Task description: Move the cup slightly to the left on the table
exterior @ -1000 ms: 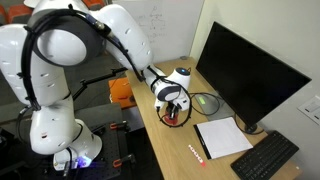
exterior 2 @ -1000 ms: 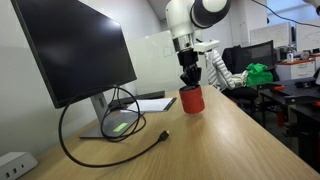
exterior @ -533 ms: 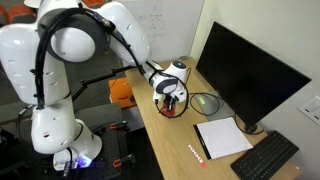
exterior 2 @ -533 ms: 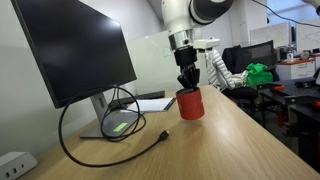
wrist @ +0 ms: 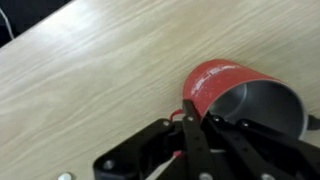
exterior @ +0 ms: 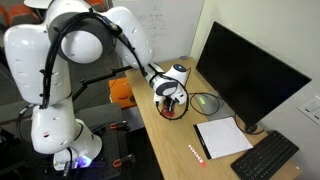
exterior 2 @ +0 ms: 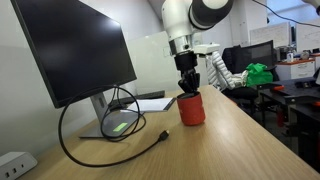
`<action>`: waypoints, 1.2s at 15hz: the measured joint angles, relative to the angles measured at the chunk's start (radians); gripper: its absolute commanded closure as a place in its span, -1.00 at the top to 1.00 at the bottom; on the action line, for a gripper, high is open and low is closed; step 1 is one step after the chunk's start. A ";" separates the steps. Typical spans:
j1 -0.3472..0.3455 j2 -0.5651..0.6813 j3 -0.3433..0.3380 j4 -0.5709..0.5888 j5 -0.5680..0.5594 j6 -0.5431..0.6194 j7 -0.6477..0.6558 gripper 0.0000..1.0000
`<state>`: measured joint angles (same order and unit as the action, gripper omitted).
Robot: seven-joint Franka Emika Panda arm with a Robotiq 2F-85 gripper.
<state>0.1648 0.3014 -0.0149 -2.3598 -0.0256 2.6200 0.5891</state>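
The small red cup (exterior 2: 192, 111) with a silver inside stands on the light-wood table (exterior 2: 235, 145) in front of the monitor. It also shows in an exterior view (exterior: 174, 111) and in the wrist view (wrist: 235, 88), resting on the table (wrist: 90, 70). My gripper (exterior 2: 187, 90) comes down from above and is shut on the cup's rim. In the wrist view the gripper (wrist: 202, 113) has one finger (wrist: 189, 112) outside the red wall and the other inside the cup. The gripper (exterior: 172, 100) partly hides the cup.
A black monitor (exterior 2: 75, 50) stands behind a looped black cable (exterior 2: 100, 140) and a small green sticky note (exterior: 207, 101). A white notepad (exterior: 222, 136), a keyboard (exterior: 265, 157) and a red-and-white strip (exterior: 197, 153) lie further along the table (exterior: 165, 135). An orange object (exterior: 120, 92) sits beside the table.
The gripper and the held cup have come down onto the table, moving a little toward the camera in the exterior view with the monitor at left. The grip stays shut.
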 measured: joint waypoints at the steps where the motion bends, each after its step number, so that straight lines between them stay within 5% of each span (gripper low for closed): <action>1: 0.000 0.004 0.000 0.000 0.000 0.009 0.000 -0.36; 2: 0.000 0.007 0.000 0.000 0.000 0.021 0.000 -0.34; 11: -0.009 -0.067 -0.006 -0.042 0.077 0.074 -0.021 0.97; 18: -0.037 -0.268 -0.019 -0.179 0.038 0.058 -0.040 1.00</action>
<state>0.1279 0.0332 -0.0344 -2.5391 0.0119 2.6783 0.5487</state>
